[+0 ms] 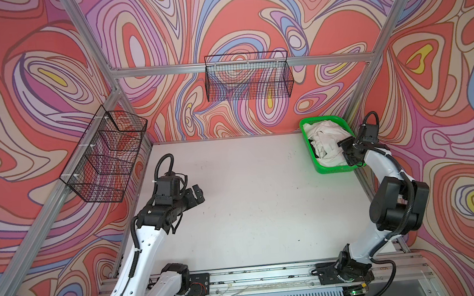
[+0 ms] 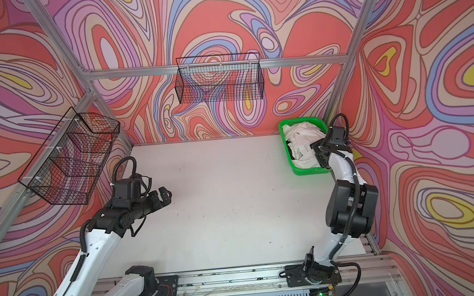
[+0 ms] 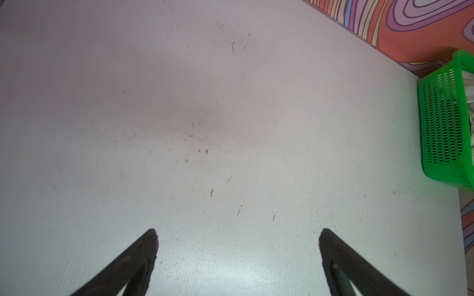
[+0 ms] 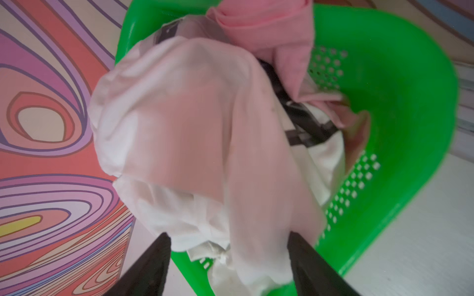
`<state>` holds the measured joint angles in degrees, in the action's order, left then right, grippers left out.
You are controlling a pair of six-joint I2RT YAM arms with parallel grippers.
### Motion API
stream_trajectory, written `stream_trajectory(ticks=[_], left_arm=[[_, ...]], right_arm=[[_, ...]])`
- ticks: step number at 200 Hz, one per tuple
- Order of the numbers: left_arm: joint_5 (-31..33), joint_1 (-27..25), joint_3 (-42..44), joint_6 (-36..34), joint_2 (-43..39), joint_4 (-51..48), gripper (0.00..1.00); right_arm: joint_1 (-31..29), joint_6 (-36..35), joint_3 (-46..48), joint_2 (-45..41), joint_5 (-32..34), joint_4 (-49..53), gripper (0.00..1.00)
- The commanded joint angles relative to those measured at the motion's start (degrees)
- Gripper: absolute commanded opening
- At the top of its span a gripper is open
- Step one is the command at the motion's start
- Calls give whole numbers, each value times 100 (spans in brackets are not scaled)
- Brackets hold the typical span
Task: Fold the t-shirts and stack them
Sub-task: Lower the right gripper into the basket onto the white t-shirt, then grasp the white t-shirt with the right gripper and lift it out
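All eyes on the green basket (image 1: 335, 169), because that's where the t-shirts (image 1: 325, 142) are, the whole crumpled pile heaped inside it and bulging above the rim. The right gripper (image 4: 228, 235) is moving over the basket's near end, nose tipped down into the heap. Through its wrist camera the jaws stand partway apart, one on each side of a fat fold of the white shirt (image 4: 179, 115), with cloth filling the gap between them. Is it actually pinching that fold or only straddling it? I can't tell from here. A pink shirt (image 4: 261, 28) lies bunched on the far side of the white one from the gripper, pressed against the basket's wall. A dark patch (image 4: 302, 120) peeks out between pink and white, too blurred to say what it is. And the left gripper (image 3: 238, 230)? It's well apart from the basket, out across the table (image 1: 248, 205) from it, jaws spread wide, hanging well above the tabletop.
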<state>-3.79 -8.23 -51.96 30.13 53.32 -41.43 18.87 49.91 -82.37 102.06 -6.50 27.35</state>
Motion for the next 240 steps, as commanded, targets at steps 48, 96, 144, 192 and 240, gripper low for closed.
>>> stream_trajectory(ticks=[48, 96, 144, 192, 240], left_arm=[[17, 6, 54, -41, -23, -173, 100], [-92, 23, 81, -45, -67, -128, 100], [-163, 32, 79, -46, -16, -123, 100], [-218, 36, 86, -47, -30, -98, 100], [-244, 33, 85, -47, -32, -83, 100]], right_arm=[[-154, -398, -188, 486, 19, -326, 37], [-191, -490, -119, 125, 101, -441, 0], [-205, -369, 63, -532, 26, -584, 0], [-439, -468, 41, -1290, 8, -535, 0], [-906, -743, -415, -2072, -64, -338, 0]])
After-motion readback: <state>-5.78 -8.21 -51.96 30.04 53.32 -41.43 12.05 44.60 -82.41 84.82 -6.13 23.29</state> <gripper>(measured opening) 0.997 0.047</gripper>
